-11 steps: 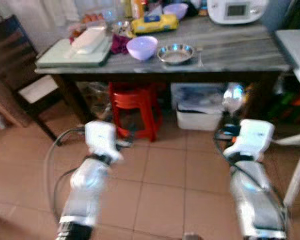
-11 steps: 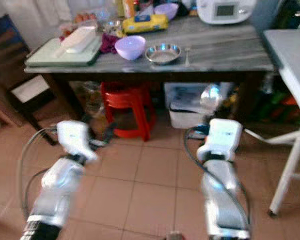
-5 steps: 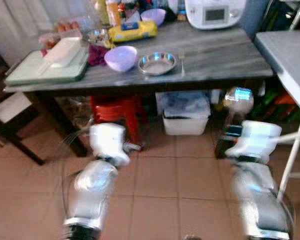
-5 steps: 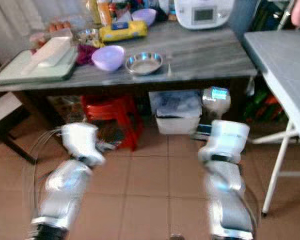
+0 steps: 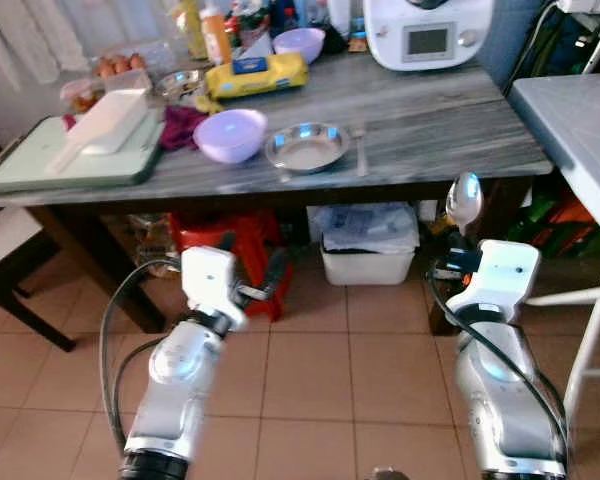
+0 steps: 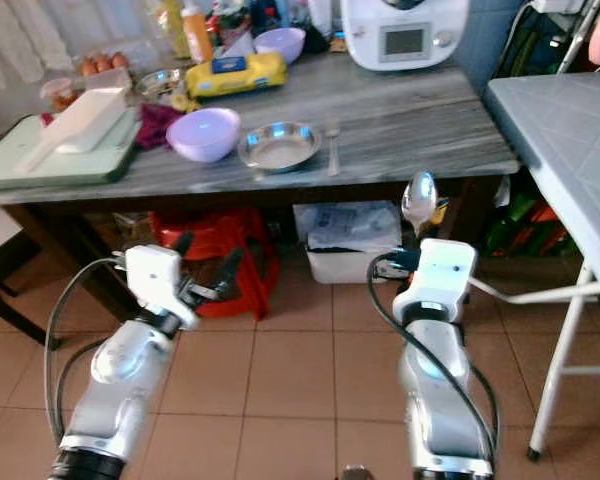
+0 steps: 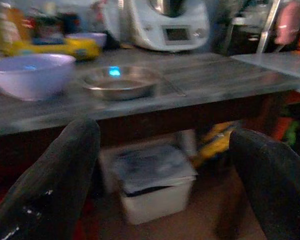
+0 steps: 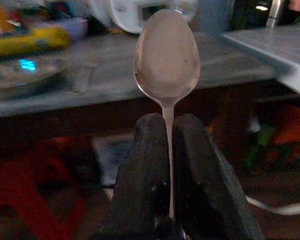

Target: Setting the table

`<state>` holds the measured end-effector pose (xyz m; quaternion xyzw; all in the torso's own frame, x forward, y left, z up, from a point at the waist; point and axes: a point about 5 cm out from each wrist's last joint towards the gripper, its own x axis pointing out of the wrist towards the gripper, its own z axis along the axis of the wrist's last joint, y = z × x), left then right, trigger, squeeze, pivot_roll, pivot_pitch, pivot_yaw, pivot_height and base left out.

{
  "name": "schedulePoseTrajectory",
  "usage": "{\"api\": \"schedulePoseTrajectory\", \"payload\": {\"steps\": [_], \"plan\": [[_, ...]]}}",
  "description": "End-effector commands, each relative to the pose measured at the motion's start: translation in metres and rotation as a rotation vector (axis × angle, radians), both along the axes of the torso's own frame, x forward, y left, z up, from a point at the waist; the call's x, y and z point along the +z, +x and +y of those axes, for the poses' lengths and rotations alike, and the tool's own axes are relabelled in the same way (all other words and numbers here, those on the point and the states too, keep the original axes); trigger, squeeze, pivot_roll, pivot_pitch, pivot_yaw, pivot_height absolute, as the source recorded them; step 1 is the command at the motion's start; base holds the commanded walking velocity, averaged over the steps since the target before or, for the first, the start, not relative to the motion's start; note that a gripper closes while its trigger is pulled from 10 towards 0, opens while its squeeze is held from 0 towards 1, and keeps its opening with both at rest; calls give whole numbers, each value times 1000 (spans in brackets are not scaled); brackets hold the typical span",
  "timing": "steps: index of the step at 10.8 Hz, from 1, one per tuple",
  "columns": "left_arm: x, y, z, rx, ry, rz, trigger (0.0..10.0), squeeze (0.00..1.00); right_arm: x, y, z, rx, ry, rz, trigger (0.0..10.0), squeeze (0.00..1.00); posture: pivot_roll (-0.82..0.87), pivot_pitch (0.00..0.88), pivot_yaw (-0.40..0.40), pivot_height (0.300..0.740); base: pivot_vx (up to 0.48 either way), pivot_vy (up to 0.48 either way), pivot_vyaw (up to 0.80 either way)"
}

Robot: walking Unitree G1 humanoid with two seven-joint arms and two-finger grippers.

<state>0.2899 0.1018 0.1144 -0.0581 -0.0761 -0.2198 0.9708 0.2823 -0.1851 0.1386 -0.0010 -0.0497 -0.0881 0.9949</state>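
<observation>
The right gripper (image 8: 167, 145) had its fingers pinched on a spoon (image 8: 166, 55) (bowl upright), in front of the grey table (image 5: 430, 120) and higher than its top. The left gripper (image 5: 248, 272) hung spread wide, holding nothing. The table looked nearer than a second before.

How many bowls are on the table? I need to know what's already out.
3, perhaps more behind the clutter: a purple bowl near the front, a metal bowl beside it, another purple bowl at the back.
</observation>
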Motion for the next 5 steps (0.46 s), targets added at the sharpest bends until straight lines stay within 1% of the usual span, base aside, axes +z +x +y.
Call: {"api": "schedulePoseTrajectory", "payload": {"steps": [1,2,3,5], "plan": [[3,1,11,26,24,-14,10000,0,6,1,8,21,13,-24,10000,0,-173,99,98,740,330,0,0],[2,1,11,23,23,-12,10000,0,6,1,8,21,13,-24,10000,0,-174,98,99,740,330,0,-644],[2,0,10,21,24,-11,10000,0,5,1,8,21,13,-24,10000,0,-174,98,98,740,330,0,-413],[2,0,11,20,26,-12,10000,0,6,2,9,27,5,-27,10000,0,-171,95,100,740,330,0,0]]}}
